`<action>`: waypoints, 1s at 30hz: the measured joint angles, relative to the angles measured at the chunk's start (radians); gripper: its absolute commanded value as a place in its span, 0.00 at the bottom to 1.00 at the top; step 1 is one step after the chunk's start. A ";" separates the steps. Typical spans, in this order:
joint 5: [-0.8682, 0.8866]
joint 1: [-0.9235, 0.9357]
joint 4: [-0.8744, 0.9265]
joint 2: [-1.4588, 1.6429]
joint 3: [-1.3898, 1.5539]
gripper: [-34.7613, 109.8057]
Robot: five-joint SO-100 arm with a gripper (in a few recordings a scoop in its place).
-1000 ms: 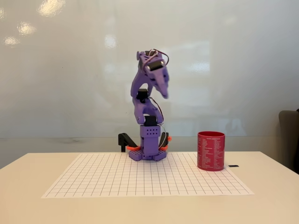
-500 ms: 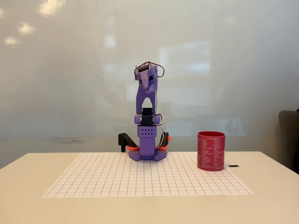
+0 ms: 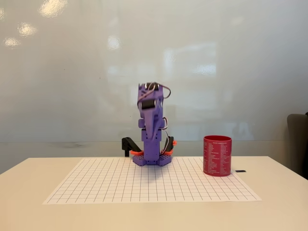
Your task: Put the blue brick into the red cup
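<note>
The arm [image 3: 151, 127] is purple plastic, with black motors, thin looping wires on top, and orange clamps [image 3: 168, 144] at its base.

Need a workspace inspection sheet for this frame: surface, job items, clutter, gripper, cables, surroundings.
Surface: pale table with a white grid mat lying flat on it.
Job's things: red cup upright at the mat's right rear corner, on the right in the fixed view; blue brick nothing seen.
Clutter: small dark flat item on the table just right of the cup; too small to identify.
Gripper: purple arm folded over its base at the mat's rear edge; gripper points down, blurred, jaw state unclear.
Cables: thin wires looping at the arm's top.
Surroundings: glossy whiteboard wall with light reflections; dark chair at the right edge.
</note>
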 measured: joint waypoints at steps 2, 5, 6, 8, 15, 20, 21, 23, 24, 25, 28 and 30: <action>-0.023 0.002 -0.020 -0.012 0.077 0.24; -0.035 0.002 -0.032 -0.011 0.149 0.24; -0.037 0.002 -0.034 -0.005 0.156 0.24; -0.031 0.002 -0.034 0.008 0.156 0.24; -0.025 0.000 -0.034 0.008 0.156 0.24; -0.015 0.023 -0.034 0.008 0.156 0.24; -0.011 0.025 -0.034 0.008 0.156 0.24; -0.009 0.023 -0.034 0.008 0.156 0.24; -0.009 0.023 -0.034 0.008 0.156 0.24; -0.011 0.023 -0.034 0.008 0.156 0.24; -0.018 0.023 -0.034 0.008 0.156 0.24; -0.018 0.023 -0.034 0.008 0.156 0.24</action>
